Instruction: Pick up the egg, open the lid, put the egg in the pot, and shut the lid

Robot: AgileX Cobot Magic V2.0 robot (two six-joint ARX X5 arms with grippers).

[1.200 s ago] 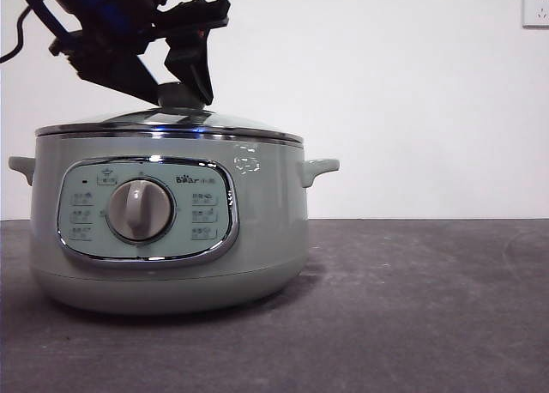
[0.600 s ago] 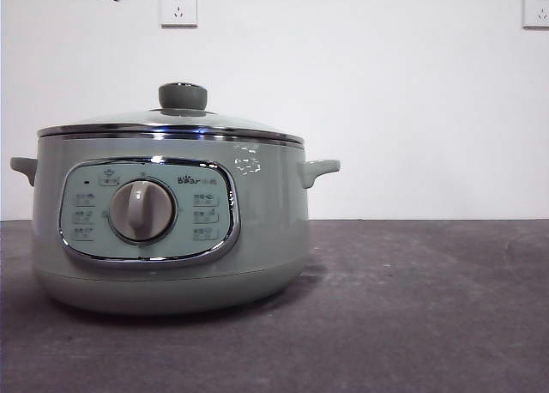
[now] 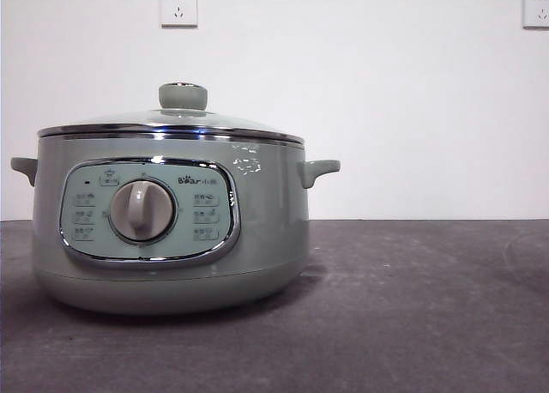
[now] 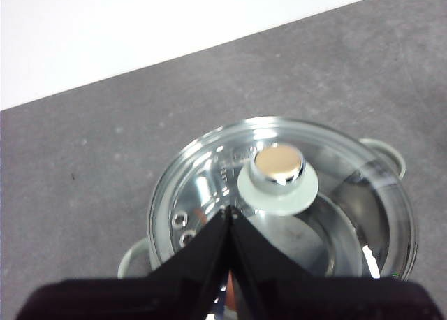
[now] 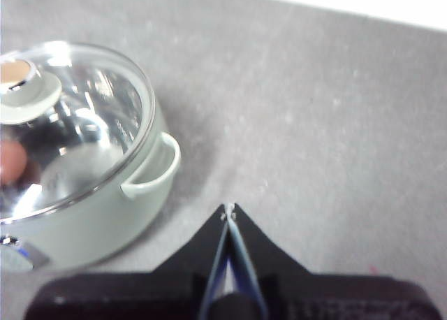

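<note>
Egg (image 5: pixel 10 163): we count one, a reddish blur seen through the glass inside the single pot (image 3: pixel 171 238). One lid (image 3: pixel 171 123) sits closed on the pot's rim, its knob (image 3: pixel 183 95) on top. Our left gripper (image 4: pixel 230 212) hangs above the lid, jaws pressed together and empty; our right gripper (image 5: pixel 228 209), likewise closed on nothing, hovers over the bare table (image 5: pixel 314 110) beside the pot.
</note>
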